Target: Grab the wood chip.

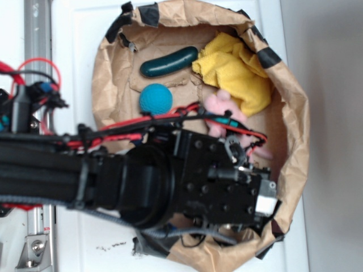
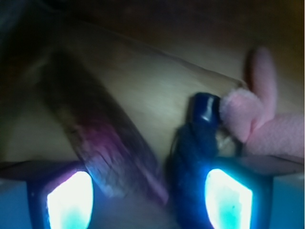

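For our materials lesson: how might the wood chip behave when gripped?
The wood chip looks flat and thin, so probably light and stiff. Its rough bark should resist slipping. Lying flat on the paper, it seems unlikely to roll.

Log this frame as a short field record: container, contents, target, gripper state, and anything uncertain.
container: brown paper bag, rolled rim with black tape patches
contents seen from exterior: green cucumber toy, blue ball, yellow cloth, pink plush toy
target: wood chip, dark, elongated, lying on the bag floor; visible only in wrist view
gripper: gripper low inside the bag, jaws open, chip between the fingers
contact: cannot tell whether a finger touches the chip
unidentified: dark blue object beside the plush
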{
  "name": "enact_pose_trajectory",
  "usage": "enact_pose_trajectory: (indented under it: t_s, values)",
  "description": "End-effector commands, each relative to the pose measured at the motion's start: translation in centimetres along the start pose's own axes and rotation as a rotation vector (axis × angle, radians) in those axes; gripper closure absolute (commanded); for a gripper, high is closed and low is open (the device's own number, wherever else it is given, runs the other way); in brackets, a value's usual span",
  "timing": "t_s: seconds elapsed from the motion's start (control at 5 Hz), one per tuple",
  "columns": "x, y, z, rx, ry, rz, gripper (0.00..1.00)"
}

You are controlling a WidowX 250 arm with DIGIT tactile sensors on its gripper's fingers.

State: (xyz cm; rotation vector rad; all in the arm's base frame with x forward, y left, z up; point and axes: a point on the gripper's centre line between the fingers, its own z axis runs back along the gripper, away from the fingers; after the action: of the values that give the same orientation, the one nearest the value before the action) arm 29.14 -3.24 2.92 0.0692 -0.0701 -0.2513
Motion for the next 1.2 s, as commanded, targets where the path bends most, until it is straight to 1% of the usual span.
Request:
enact_pose_trajectory:
  t_s: [0.0, 0.2, 0.4, 0.6, 0.8, 1.0]
  values:
    - [0.0, 2.9, 4.5, -0.071, -0.115, 0.007, 0.0]
    - [0.3, 0.9, 5.2, -0.135, -0.176, -0.19, 0.0]
    - [1.9, -1.7, 4.8, -0.098, -0.204, -0.318, 0.0]
    - [2.7, -4.3, 3.3, -0.02, -0.226, -0.483, 0.0]
    - [3.3, -5.2, 2.5, -0.117, -0.277, -0.581, 0.0]
    - [3.1, -4.9, 0.7, -0.188, -0.313, -0.644, 0.0]
